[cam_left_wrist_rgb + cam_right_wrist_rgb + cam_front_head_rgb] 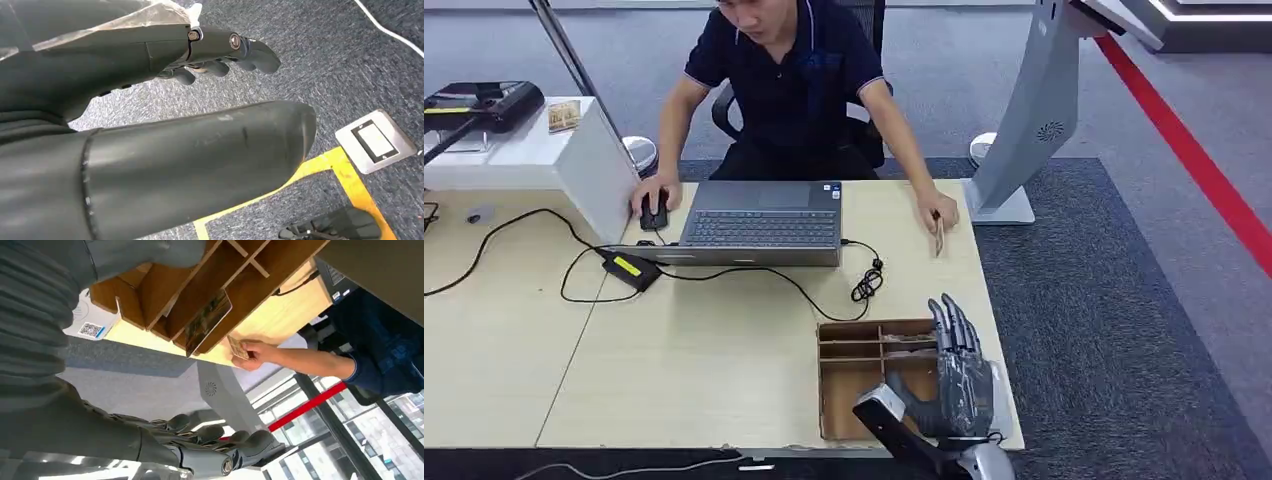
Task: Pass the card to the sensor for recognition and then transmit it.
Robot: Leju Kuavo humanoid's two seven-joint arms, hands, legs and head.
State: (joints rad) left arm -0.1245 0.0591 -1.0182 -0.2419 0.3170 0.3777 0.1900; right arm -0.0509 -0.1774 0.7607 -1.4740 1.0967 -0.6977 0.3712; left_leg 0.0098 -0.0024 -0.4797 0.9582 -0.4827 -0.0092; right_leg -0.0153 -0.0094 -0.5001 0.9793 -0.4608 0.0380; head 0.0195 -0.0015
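Observation:
A brown cardboard box (852,385) with slots stands at the table's near right edge. A picture card (207,320) leans in one of its slots (235,287). My right hand (956,365) hovers upright just right of the box, its fingers (220,437) stretched out and holding nothing. A person seated behind the laptop holds another card (939,238) on edge on the table, also seen as the card (239,347) in the right wrist view. My left hand (215,50) hangs over the carpet, fingers loosely extended and empty. A black reader (482,102) sits on a white stand at the far left.
A laptop (762,222), mouse (654,214), black power brick (631,270) and cables (864,283) lie across the table's middle. A white kiosk stand (1024,130) rises from the carpet beyond the table's right corner. A small card (564,116) lies on the white stand.

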